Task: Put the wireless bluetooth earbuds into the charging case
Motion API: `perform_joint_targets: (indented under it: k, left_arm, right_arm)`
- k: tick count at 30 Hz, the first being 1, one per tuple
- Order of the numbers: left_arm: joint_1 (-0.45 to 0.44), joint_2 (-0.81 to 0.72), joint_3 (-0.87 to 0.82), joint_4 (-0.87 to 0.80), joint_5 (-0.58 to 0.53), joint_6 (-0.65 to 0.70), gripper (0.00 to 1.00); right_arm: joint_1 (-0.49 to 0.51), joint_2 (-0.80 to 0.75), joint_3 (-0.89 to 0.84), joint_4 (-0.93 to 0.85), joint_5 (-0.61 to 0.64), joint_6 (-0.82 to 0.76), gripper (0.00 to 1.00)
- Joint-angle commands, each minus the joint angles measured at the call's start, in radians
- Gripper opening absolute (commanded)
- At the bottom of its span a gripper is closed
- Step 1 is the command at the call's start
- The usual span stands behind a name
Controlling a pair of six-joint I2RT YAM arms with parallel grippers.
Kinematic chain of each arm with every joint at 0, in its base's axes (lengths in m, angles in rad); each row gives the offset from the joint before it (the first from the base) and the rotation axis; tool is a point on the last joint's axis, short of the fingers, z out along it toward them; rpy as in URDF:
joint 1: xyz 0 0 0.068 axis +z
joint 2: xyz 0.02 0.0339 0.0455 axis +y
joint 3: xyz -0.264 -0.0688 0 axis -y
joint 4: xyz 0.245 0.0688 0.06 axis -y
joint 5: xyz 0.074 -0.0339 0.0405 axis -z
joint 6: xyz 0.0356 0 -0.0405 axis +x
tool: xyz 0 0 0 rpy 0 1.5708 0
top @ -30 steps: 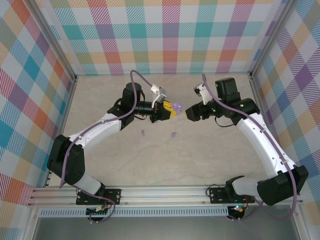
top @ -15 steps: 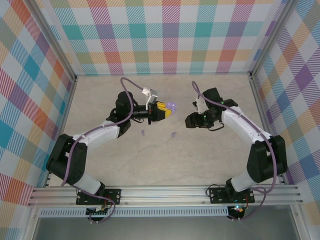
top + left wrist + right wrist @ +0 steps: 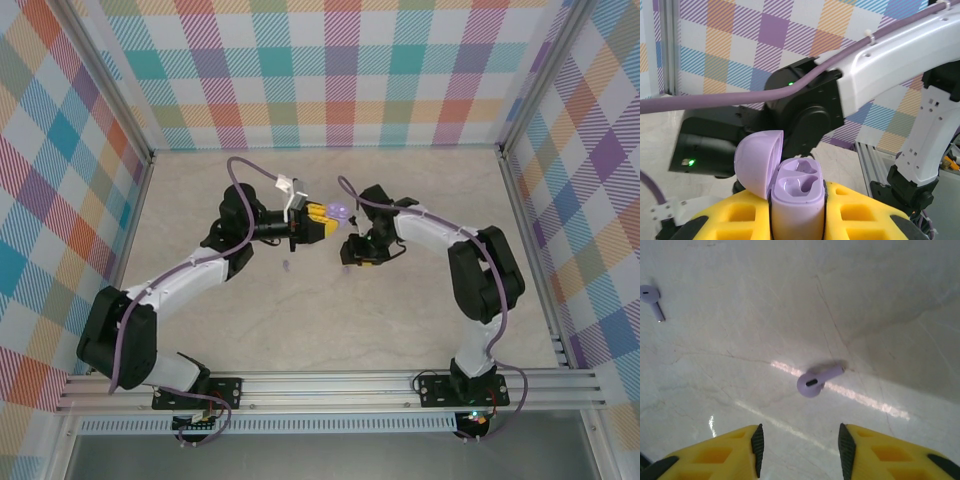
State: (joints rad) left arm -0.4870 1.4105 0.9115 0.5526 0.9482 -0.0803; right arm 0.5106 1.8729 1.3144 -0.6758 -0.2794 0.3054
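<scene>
Pale stone-look table under both arms. Above it the left gripper is clamped on the lilac charging case — lid flipped up, both wells empty. The right gripper hangs with jaws apart over one lilac earbud lying on the table — a second earbud lies well apart, leftward.

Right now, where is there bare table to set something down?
Bare: the near stretch of table before the front rail; the far strip along the back wall. Crowded: centre, around left tool, case, right tool, two earbuds.
</scene>
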Motion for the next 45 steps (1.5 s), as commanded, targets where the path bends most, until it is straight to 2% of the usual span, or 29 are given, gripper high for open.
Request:
perform_joint_targets:
  k: [1,7,13,25,40,45]
  left_arm:
    - [0.011,-0.047,-0.006,-0.045,0.007,0.052,0.06]
    - [0.011,-0.067,0.004,-0.085,0.008,0.067,0.06]
    - [0.01,-0.079,0.003,-0.095,0.005,0.072,0.06]
    - [0.011,-0.081,0.007,-0.102,0.008,0.073,0.06]
    - [0.01,-0.083,0.013,-0.112,0.008,0.074,0.07]
    - [0.01,-0.084,0.018,-0.119,0.004,0.075,0.07]
  right_arm:
    - [0.0,0.033,0.067,-0.022,0.037,-0.013,0.38]
    - [0.0,0.135,0.171,-0.072,0.052,-0.063,0.18]
    - [0.0,0.203,0.224,-0.115,0.061,-0.088,0.11]
    - [0.001,0.248,0.218,-0.165,0.052,-0.154,0.13]
    - [0.012,0.189,0.143,-0.217,-0.019,-0.228,0.16]
    - [0.013,0.159,0.139,-0.215,0.037,-0.206,0.19]
